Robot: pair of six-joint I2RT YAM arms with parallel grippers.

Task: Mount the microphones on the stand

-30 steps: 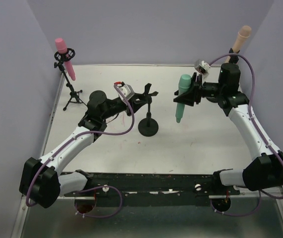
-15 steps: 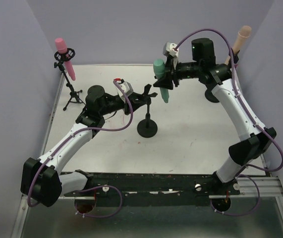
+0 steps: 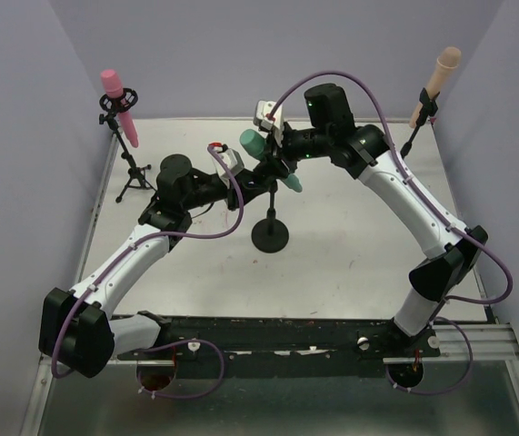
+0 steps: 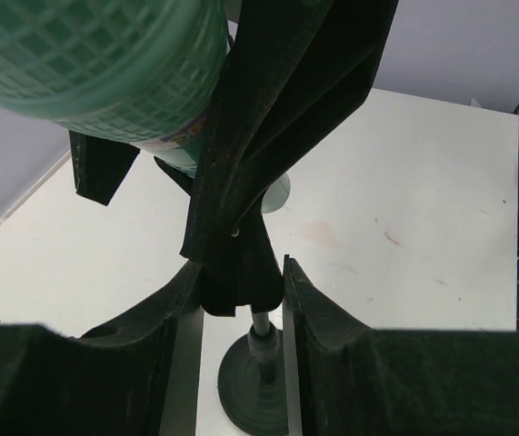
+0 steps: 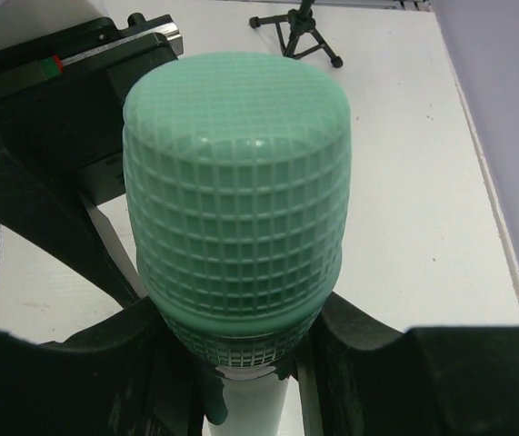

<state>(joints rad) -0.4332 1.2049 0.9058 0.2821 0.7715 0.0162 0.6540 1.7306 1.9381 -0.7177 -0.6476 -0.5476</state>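
My right gripper (image 3: 275, 163) is shut on the teal-green microphone (image 3: 252, 143), held slanted right above the clip of the centre stand (image 3: 270, 234). In the right wrist view its mesh head (image 5: 236, 191) fills the frame, and the jaws (image 5: 241, 391) clamp the pale body just below it. My left gripper (image 3: 255, 178) is shut on the black clip (image 4: 241, 272) at the top of that stand, whose pole and round base (image 4: 254, 391) show below. The teal-green head (image 4: 104, 64) hangs just above the clip. Whether microphone and clip touch I cannot tell. The pink microphone (image 3: 118, 109) and the peach-beige one (image 3: 441, 73) sit in their own stands.
The pink microphone's tripod stand (image 3: 135, 182) is at the back left and the peach one's thin stand (image 3: 415, 127) at the back right, both near the walls. My right arm (image 3: 404, 200) arches across the back of the white table. A black rail (image 3: 286, 331) runs along the near edge.
My right arm has swung left from the back right, carrying the teal-green microphone to just over the centre stand's clip. The left arm has stayed on the clip.
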